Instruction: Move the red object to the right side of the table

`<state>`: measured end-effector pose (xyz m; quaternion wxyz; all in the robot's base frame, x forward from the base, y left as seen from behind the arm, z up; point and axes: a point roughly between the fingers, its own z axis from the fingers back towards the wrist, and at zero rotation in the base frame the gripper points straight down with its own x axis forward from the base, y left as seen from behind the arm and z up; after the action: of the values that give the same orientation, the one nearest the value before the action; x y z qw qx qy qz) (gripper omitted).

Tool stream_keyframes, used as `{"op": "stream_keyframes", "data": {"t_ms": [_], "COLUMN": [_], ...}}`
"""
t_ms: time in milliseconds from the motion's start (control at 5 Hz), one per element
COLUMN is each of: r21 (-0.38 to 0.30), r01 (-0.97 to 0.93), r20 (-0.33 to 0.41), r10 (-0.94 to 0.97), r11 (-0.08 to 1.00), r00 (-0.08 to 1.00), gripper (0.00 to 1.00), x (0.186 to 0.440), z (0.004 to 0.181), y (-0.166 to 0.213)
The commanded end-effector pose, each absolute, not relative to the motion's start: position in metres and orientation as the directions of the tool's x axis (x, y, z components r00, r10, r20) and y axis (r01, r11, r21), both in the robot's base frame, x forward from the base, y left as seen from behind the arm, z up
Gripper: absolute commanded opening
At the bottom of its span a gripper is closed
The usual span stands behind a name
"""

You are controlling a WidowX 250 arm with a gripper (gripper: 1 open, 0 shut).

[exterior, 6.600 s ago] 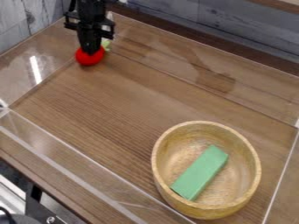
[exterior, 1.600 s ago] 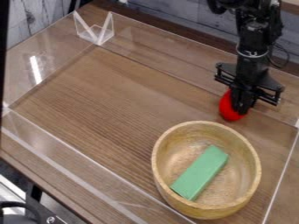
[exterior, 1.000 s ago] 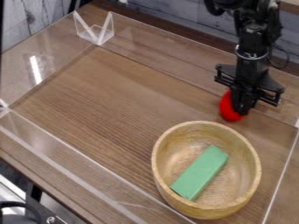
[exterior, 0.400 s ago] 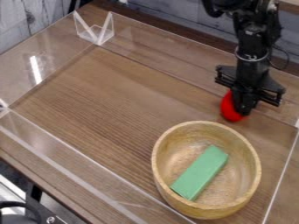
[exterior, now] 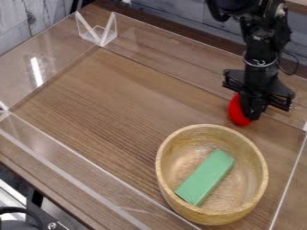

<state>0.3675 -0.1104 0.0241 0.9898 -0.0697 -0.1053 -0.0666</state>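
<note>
The red object (exterior: 243, 110) is a small rounded toy resting on the brown wood-grain table (exterior: 132, 99) near its right edge, just beyond the bowl. My gripper (exterior: 253, 108) points almost straight down onto it, its black fingers shut on the red object. The fingers cover most of the toy's top, so its leafy tip is hidden.
A round light wooden bowl (exterior: 180, 180) holding a flat green block (exterior: 206, 176) sits at the front right, close to the gripper. Low clear acrylic walls (exterior: 36, 135) border the table. A clear acrylic stand (exterior: 96, 29) is at the back left corner.
Almost none over the last second; much earlier the gripper and red object were at the table's back left, and both now stand at the right side.
</note>
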Motion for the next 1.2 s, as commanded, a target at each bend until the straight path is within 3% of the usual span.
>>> {"op": "stream_keyframes", "data": {"t_ms": [0, 200, 1000], "r21": [-0.130, -0.134, -0.150], "r01": [0.169, 0.165, 0.142], "r20": [0.268, 0.269, 0.327], "r10": [-0.130, -0.124, -0.086], "r11": [0.977, 0.977, 0.978], "r00": [0.955, 0.955, 0.941], "gripper": [0.00, 1.00, 1.00], "x": [0.369, 0.368, 0.368], "z": [0.024, 0.030, 0.078], "y": [-0.122, -0.120, -0.096]}}
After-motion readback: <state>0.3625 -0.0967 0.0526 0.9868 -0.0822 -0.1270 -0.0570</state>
